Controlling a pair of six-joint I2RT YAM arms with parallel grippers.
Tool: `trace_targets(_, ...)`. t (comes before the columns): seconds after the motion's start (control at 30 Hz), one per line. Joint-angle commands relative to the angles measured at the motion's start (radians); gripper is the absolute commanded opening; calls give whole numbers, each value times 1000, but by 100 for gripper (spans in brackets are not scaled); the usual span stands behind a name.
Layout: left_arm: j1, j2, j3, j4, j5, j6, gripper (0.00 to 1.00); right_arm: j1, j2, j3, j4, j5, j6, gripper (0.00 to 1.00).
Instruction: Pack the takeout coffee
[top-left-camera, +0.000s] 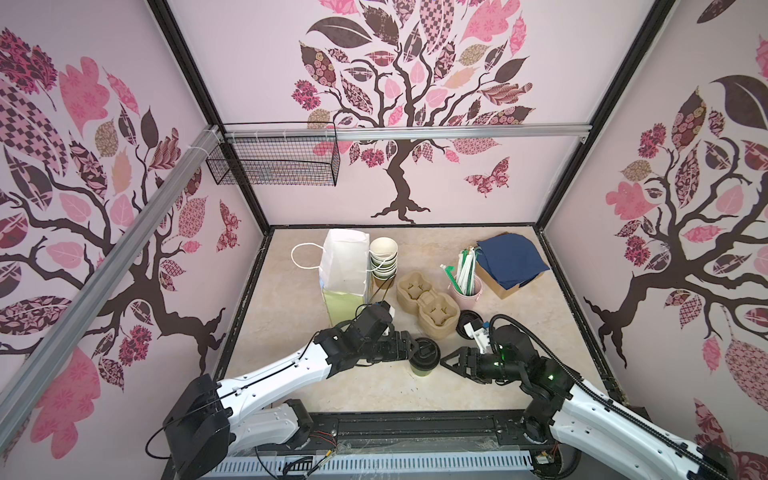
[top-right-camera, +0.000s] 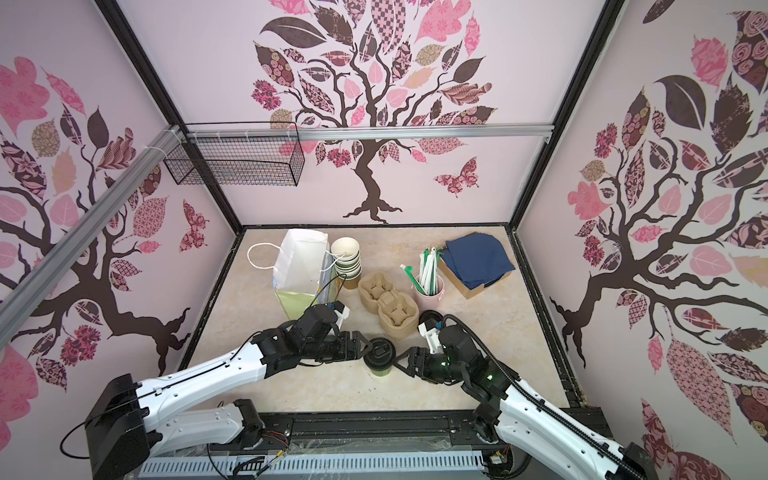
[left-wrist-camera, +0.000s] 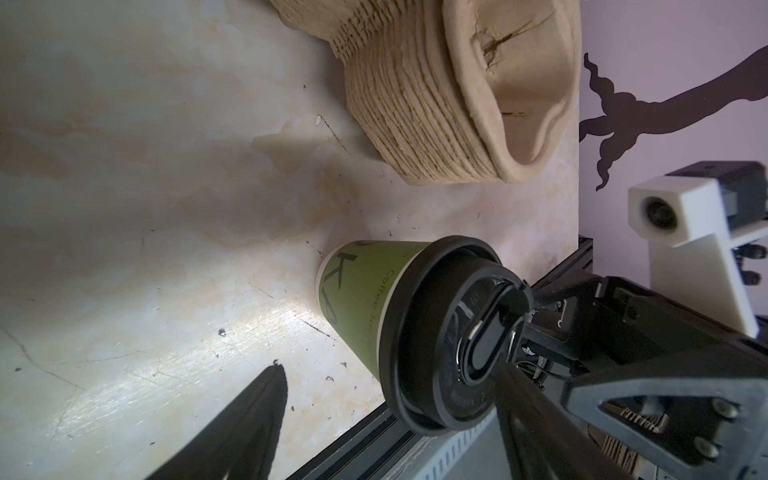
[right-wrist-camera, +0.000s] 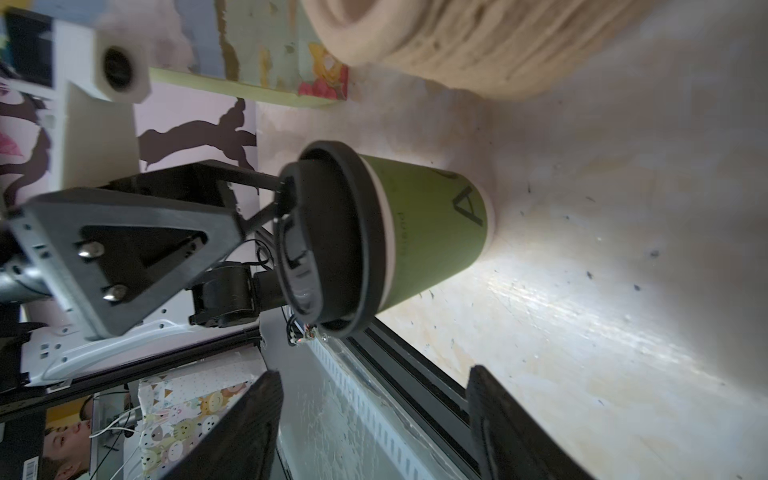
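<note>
The takeout coffee (top-left-camera: 424, 360) (top-right-camera: 379, 358) stands upright on the table near the front, a green paper cup with a black sip lid. My left gripper (top-left-camera: 414, 347) (top-right-camera: 367, 345) is open at the cup's left side. In the left wrist view the lidded cup (left-wrist-camera: 374, 299) sits just past the open left gripper (left-wrist-camera: 390, 374); I cannot tell if a finger touches the lid. My right gripper (top-left-camera: 444, 360) (top-right-camera: 397, 360) is open on the cup's right, a short gap away. In the right wrist view the cup (right-wrist-camera: 419, 232) stands clear ahead of the right gripper (right-wrist-camera: 374, 374).
A stack of pulp cup carriers (top-left-camera: 428, 305) lies just behind the cup. A white paper bag (top-left-camera: 345, 266) and stacked lidless cups (top-left-camera: 383, 257) stand at the back left. A pink straw holder (top-left-camera: 467, 289), a loose black lid (top-left-camera: 466, 322) and a napkin box (top-left-camera: 509, 262) are on the right.
</note>
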Motion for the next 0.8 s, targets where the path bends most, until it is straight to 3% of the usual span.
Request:
trace_targets(0.0, 8, 13, 30, 28, 21, 15, 80, -1, 51, 15, 2, -17, -29, 72)
trace_targets(0.17, 12, 31, 17, 57, 44, 11, 70, 1, 124, 15, 73, -55, -29, 72)
trace_targets(0.77, 16, 72, -8, 69, 78, 23, 59, 3, 176, -16, 127, -53, -5, 68)
